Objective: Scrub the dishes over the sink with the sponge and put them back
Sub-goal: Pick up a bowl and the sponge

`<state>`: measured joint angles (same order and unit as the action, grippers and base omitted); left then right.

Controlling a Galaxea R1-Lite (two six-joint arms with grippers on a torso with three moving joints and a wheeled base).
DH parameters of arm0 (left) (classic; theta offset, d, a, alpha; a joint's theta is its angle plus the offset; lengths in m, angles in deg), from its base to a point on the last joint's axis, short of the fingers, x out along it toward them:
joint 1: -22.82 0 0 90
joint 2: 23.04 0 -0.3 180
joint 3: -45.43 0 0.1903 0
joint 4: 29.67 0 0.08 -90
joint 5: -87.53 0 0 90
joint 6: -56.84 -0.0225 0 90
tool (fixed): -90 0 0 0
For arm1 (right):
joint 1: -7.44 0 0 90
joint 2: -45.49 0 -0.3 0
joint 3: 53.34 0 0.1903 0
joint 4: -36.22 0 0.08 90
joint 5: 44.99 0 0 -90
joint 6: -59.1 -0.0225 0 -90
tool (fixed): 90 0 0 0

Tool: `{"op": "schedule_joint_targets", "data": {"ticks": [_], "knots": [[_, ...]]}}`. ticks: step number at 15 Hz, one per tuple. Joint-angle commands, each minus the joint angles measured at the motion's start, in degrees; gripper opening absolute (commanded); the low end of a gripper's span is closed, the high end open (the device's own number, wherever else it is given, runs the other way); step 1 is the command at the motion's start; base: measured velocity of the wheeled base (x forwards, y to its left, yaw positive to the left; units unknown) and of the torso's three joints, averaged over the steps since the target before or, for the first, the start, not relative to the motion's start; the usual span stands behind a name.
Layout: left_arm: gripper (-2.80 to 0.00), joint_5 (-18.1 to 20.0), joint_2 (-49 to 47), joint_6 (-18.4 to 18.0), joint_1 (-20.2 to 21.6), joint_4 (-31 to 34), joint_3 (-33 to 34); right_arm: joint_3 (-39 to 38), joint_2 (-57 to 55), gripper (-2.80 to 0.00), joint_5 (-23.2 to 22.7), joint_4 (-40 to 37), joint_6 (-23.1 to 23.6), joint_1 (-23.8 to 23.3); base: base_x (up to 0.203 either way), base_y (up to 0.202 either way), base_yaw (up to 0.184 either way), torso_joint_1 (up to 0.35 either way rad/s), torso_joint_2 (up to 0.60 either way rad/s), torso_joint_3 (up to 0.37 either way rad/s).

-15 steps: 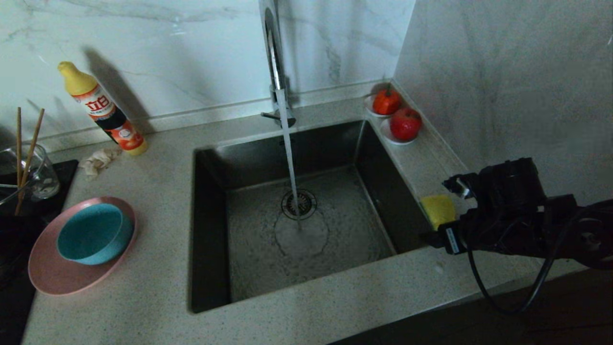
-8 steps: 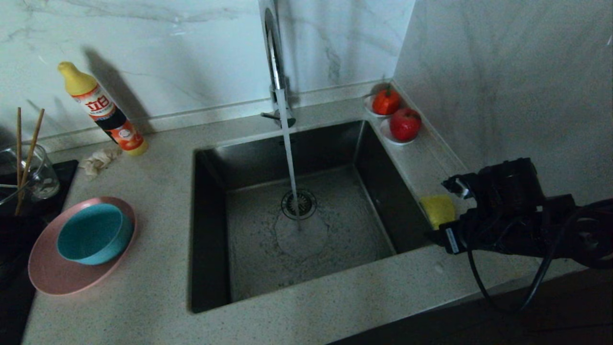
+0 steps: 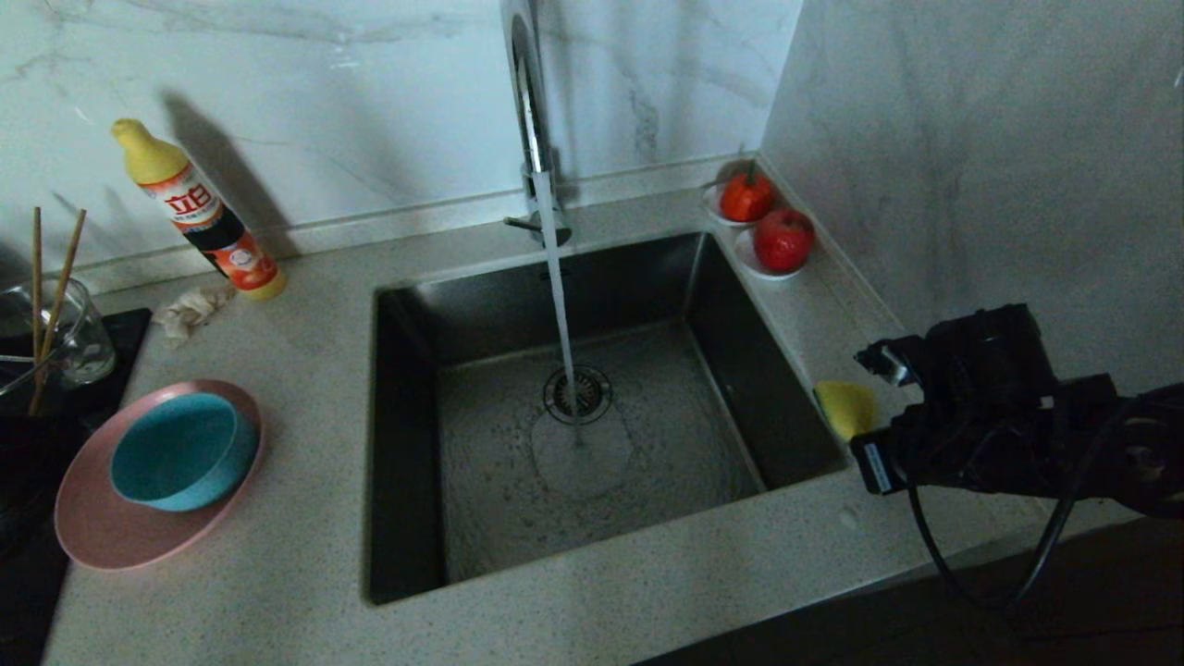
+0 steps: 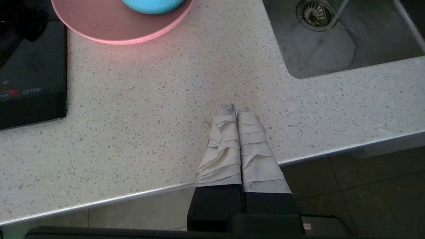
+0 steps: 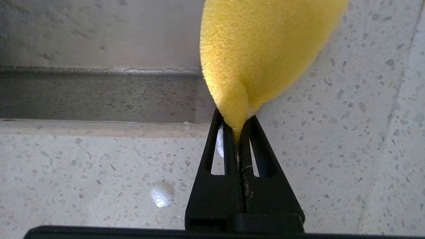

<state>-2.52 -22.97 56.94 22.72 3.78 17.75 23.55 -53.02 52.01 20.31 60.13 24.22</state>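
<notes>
Right wrist view: the sponge (image 5: 262, 56) lies on the table (image 5: 99, 172) just beside the sink (image 3: 573, 435), its near edge pinched flat in the right claw (image 5: 236, 132), presumably gripped for lifting; the left claw (image 4: 236, 111) hangs closed, empty.

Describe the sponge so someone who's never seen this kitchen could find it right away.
Start at the steel sink with the running faucet and go to the counter ledge on its right side. There the right hand pinches the sponge at one edge. It is soft and yellow, unlike the two red fruits farther back.
</notes>
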Motion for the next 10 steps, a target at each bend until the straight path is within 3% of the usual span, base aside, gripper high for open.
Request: {"op": "schedule_joint_targets", "data": {"ticks": [1, 6, 10], "knots": [[-2.80, -0.04, 0.01, -0.01, 0.01, 0.03, 0.01, 0.21, 0.60, -2.80, 0.21, 0.07, 0.00, 0.09, 0.000, 0.000, 0.000, 0.000, 0.00, 0.000], [-2.80, -0.04, 0.01, -0.01, 0.01, 0.04, 0.01, 1.10, 6.35, -2.80, -0.05, -1.60, 0.08, 0.44, 0.000, 0.000, 0.000, 0.000, 0.00, 0.000], [-2.80, -0.04, 0.09, -0.01, 0.01, 0.04, 0.01, 4.84, 16.77, -2.80, -4.96, -14.79, 0.02, 4.31, 0.000, 0.000, 0.000, 0.000, 0.00, 0.000]]}}
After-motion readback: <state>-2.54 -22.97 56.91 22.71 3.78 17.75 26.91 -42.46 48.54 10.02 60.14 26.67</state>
